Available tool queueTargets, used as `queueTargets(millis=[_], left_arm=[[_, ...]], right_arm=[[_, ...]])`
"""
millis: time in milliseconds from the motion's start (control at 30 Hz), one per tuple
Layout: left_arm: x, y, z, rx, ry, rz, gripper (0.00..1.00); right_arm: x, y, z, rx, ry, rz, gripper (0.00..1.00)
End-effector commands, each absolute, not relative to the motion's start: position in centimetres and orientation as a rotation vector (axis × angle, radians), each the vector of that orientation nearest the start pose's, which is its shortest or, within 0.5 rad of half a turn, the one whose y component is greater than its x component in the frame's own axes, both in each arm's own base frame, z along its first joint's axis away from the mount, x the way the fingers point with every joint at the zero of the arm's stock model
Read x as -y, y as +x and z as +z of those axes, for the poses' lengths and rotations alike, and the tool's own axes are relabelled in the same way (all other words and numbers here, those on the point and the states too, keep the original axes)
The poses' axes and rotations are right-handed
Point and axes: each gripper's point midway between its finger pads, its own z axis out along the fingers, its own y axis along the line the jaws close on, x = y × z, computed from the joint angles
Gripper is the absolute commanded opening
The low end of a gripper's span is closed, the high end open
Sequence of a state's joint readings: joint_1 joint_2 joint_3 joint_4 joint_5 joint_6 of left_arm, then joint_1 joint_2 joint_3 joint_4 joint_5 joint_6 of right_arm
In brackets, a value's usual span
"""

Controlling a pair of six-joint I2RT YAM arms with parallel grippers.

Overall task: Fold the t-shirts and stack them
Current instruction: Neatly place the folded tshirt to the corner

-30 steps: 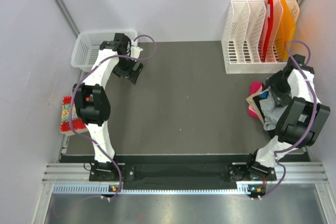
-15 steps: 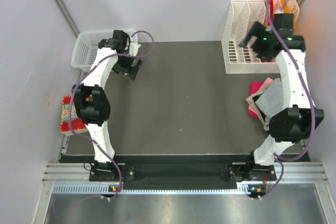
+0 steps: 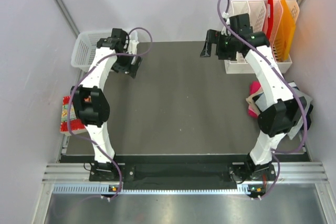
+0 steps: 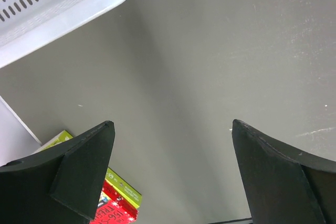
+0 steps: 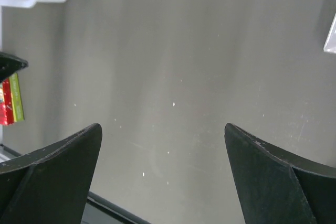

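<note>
**Risk: knocking the shirt heap off the edge**

Watch the t-shirts [image 3: 254,98]: heaped at 3 o'clock on the table [image 3: 184,108], right at its edge, partly hidden under the right arm's elbow. Could sweep the heap off with that elbow on any swing toward it, or pinch several layers at once. Reading the right gripper [image 3: 206,51] at 1 o'clock, well apart from the heap: jaws wide, holding and touching nothing. Same for the left gripper [image 3: 131,66] at 11 o'clock beside the white basket [image 3: 86,51]: wide, empty

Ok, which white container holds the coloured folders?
The slotted file rack in the far right corner: red and orange folders stand in its slots. The perforated basket sits at far left.
</note>
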State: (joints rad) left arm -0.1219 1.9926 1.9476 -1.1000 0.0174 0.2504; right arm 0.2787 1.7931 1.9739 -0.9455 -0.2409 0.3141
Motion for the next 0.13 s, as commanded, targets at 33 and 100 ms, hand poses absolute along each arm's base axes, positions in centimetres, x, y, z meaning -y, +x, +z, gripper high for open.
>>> queueTargets(millis=[33, 100], left_arm=[[4.60, 43.97, 19.15, -2.574, 0.442, 0.010, 0.98], [4.78, 44.24, 19.14, -2.570, 0.429, -0.002, 0.98]], right_arm=[[-18.87, 42.93, 31.43, -2.269, -0.131, 0.628, 1.00], [-18.93, 42.89, 31.57, -2.260, -0.135, 0.635, 1.00]])
